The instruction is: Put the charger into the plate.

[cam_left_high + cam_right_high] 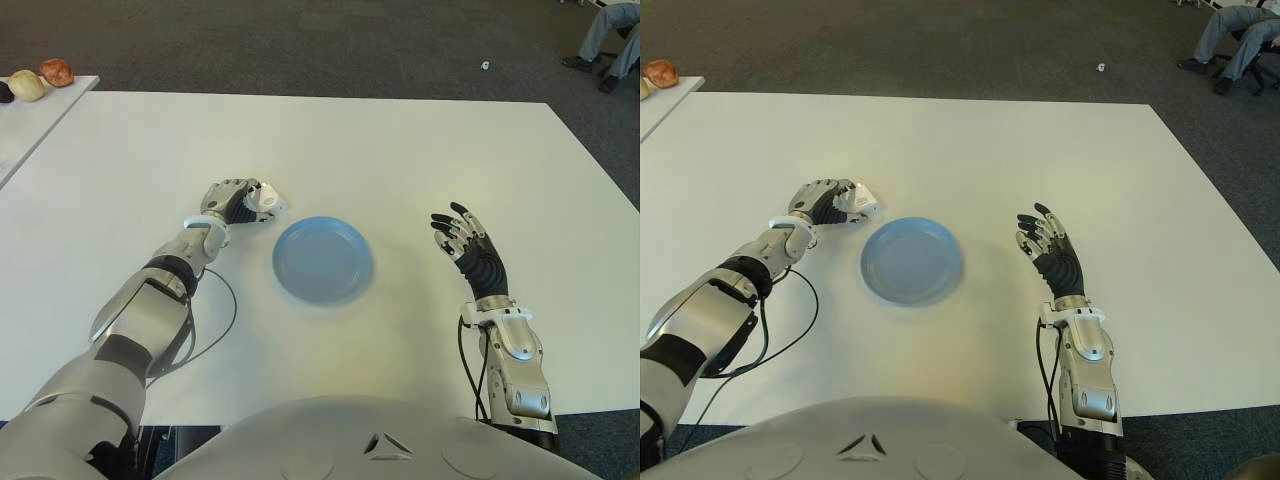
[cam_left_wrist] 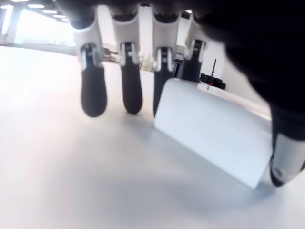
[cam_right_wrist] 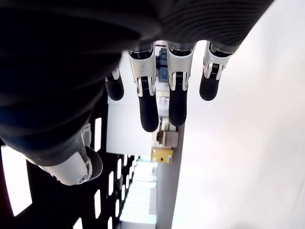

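Nearest: right robot hand [image 1: 468, 245] raised above the white bench [image 1: 420, 150], right of the plate, fingers [image 3: 148, 107] spread and relaxed, palm empty. Wrist view confirms nothing between fingers and thumb.

Blue plate [image 1: 323, 259] sits mid-bench between the two hands, flat, nothing in it.

Left robot hand [image 1: 232, 202] just beyond the plate's left rim, low over the bench. It's curled around the charger [image 1: 266, 200], a small white block. Left wrist view: charger [image 2: 214, 133] sits between the thumb on one side and the fingers [image 2: 131, 86] on the other, one lower edge looks down on the bench. One finger sits right behind the block, two others hang beside it with tips clear; can't tell how firmly the block is pinched, but the hand is still closing on it. Charger is outside the plate, close to its rim, not touching it.

Black cable [image 1: 215, 330] loops from the left forearm across the bench.

Far left: a second table edge [image 1: 30, 125] with a couple of round food items [image 1: 42, 78], one pale, one reddish-brown. Far right on the dark carpet [image 1: 300, 40]: a seated person's legs [image 1: 610, 35]. Small white object [image 1: 485, 66] on the floor nearby, too small to identify.
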Controlling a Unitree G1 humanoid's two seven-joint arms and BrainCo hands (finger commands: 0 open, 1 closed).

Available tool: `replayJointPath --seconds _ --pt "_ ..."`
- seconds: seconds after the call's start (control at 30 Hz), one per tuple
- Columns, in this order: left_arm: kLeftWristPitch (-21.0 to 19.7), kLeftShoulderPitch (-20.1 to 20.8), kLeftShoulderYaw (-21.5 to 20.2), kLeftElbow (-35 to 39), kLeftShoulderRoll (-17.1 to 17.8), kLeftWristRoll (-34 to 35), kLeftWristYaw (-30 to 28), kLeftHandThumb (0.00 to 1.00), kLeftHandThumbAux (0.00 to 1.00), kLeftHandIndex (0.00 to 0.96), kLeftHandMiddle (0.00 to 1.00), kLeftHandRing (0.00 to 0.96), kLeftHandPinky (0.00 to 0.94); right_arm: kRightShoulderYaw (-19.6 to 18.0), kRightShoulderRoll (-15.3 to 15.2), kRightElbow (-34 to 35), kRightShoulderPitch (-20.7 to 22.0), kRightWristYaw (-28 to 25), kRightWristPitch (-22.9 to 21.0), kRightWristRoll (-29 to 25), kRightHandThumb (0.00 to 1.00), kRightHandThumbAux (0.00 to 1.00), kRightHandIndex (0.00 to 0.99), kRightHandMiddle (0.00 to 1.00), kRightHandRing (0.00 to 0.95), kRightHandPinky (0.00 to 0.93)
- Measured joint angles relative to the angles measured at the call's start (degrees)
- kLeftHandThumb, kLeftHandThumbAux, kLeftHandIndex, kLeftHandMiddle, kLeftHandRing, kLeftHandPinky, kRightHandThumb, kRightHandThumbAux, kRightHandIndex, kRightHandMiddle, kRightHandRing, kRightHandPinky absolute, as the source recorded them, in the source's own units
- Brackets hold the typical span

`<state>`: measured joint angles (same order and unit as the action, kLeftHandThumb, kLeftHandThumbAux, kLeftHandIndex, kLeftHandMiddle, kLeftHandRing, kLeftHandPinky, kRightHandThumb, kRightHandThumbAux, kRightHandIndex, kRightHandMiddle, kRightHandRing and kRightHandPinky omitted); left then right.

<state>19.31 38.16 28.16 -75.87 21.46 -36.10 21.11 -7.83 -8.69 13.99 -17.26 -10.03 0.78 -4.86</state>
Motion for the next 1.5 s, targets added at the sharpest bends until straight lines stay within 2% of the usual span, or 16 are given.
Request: replayJointPath --seconds 0.1,0.3,0.83,1.5 --pt "-2.02 0.69 -0.66 0.11 -0.6 0.78 -1.76 0.746 0.687 0.44 0.787 0.797 0.81 -0.01 0.0 -0.02 0.01 0.0 0.01 -0.01 0.0 0.644 0.094 0.269 0.219 0.126" --pt "-4.13 1.52 -1.7 0.48 -1.13 1.71 -4.54 0.749 0.695 0.442 0.841 0.844 0.855 -0.03 0.01 -0.26 0.04 0.0 0.21 -0.02 0.0 0.648 0.092 0.273 0.223 0.124" --pt "-4.64 1.31 -4.46 0.83 -1.39 3.59 -5.5 0.751 0.696 0.443 0.861 0.862 0.863 -0.17 -0.02 -0.85 0.19 -0.01 0.98 -0.06 0.0 0.648 0.093 0.278 0.227 0.127" --pt "-5.07 1.29 -5.09 1.15 -1.51 4.01 -5.48 0.751 0.696 0.443 0.871 0.873 0.872 -0.5 -0.12 -1.23 0.69 -0.04 1.0 -0.12 0.0 0.647 0.088 0.277 0.229 0.132"
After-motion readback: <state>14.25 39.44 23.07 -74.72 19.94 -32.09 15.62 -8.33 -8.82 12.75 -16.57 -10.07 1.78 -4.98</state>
